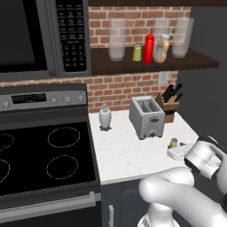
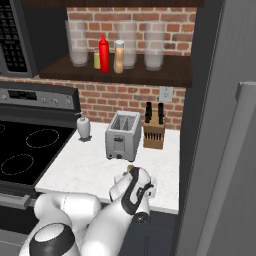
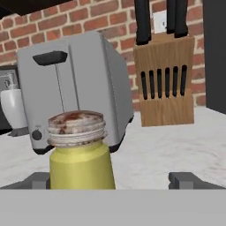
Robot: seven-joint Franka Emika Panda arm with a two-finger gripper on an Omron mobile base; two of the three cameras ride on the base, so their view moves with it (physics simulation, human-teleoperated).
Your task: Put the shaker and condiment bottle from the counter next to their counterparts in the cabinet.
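Yellow-olive and capped in brownish grey, the shaker stands upright on the counter in front of the toaster, with the gripper low in front of it. The jaws stand wide apart, and the shaker sits nearer the left finger than the right, so the hand looks off-centre. A clean pick probably calls for a small sideways shift and a short advance before closing on the body below the cap. Up on the cabinet, the condiment bottle already stands just beside the red squeeze bottle, with the pale shaker on the other side. The knife block stands near the toaster.
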